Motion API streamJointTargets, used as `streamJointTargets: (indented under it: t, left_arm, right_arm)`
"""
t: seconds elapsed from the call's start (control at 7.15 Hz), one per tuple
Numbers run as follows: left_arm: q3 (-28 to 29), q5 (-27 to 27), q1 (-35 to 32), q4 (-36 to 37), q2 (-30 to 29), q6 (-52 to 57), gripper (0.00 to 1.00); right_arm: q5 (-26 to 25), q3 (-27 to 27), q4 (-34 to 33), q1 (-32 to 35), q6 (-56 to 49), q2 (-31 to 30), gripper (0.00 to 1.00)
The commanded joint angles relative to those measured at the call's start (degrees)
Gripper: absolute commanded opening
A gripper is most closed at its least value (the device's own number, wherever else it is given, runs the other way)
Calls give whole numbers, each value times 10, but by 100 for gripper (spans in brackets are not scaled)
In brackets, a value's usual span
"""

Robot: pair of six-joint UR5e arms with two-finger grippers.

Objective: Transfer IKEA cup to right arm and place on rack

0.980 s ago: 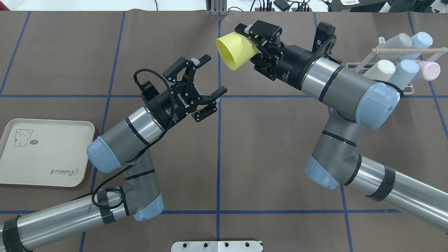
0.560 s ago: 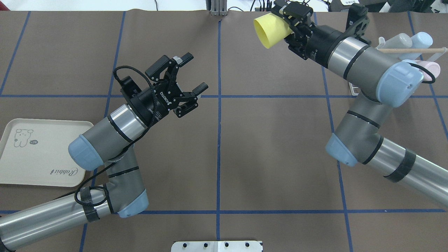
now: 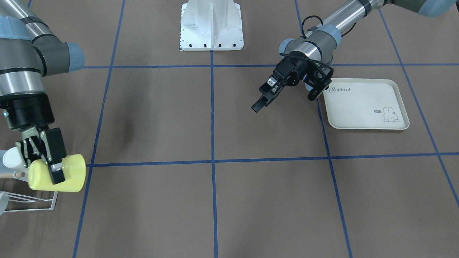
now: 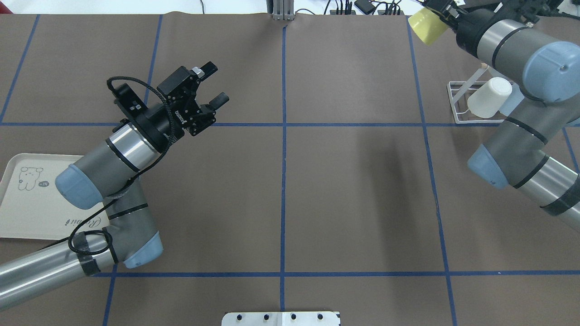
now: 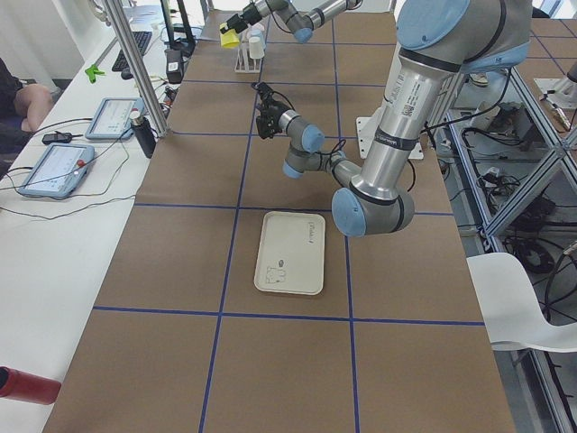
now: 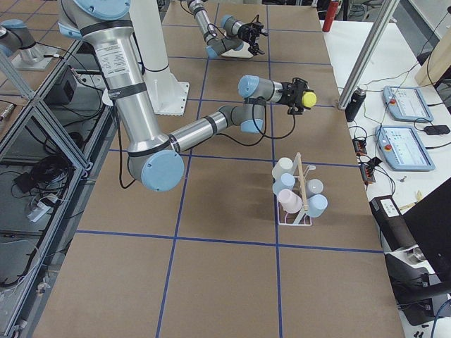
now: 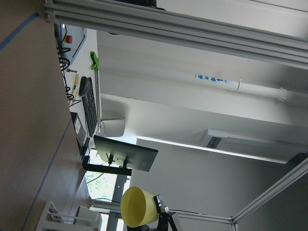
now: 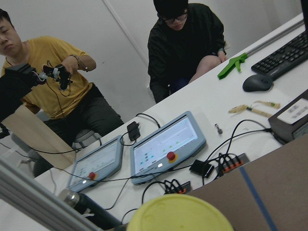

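Closest to the overhead camera, bottom centre, there's just the white base plate [image 4: 281,318] on the brown tabletop [image 4: 353,203]. Lower left is the cream tray [image 4: 31,213] with the rabbit print, partly hidden by the left arm [image 4: 104,167]. The left tool [image 4: 216,83] sits in the left-centre of the frame. Its fingers are spread wide apart with nothing between them, and it's aimed toward the upper right.

Over at the right edge, about a third of the way down, is the rack [image 6: 302,184], standing on the tabletop with a bunch of pastel cups on its prongs. The white cup [image 4: 489,97] is the one you see best from overhead, since the right arm [image 4: 521,131] covers most of the others.

Farthest back, top right corner, is the yellow cup [image 4: 427,25]. The right tool [image 3: 52,173] is clamped on it toward the base end, with one finger [image 3: 58,177] flat against the outside wall. The cup's up in the air, not on the rack, and it's lying on its side. Its long axis is about level and the mouth faces frame left in the overhead view, so toward the left arm. The left wrist view looks at an angle into that open mouth. The right-side view shows it well apart from the rack, higher up in that frame.
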Motion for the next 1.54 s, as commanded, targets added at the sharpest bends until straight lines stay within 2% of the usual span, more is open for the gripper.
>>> streamJointTargets:
  t: [0.0, 0.14, 0.28, 0.42, 0.56, 1.4]
  left_arm:
    - [-51, -27, -33, 33, 65, 88, 100]
    - [-77, -60, -57, 80, 88, 100, 100]
    - [-129, -114, -90, 163, 122, 133, 100]
    - [-193, -136, -99, 247, 142, 190, 100]
    - [-223, -137, -99, 284, 155, 197, 100]
    - [-221, -135, -99, 283, 168, 197, 100]
  right_arm:
    - [-65, -3, -67, 15, -127, -19, 0]
    - [-75, -2, -68, 25, -182, -39, 0]
    - [-78, -2, -67, 35, -225, -50, 0]
    - [-88, -4, -67, 36, -230, -58, 0]
    - [-91, -4, -66, 36, -252, -75, 0]
    - [-84, -72, -63, 33, -261, -47, 0]
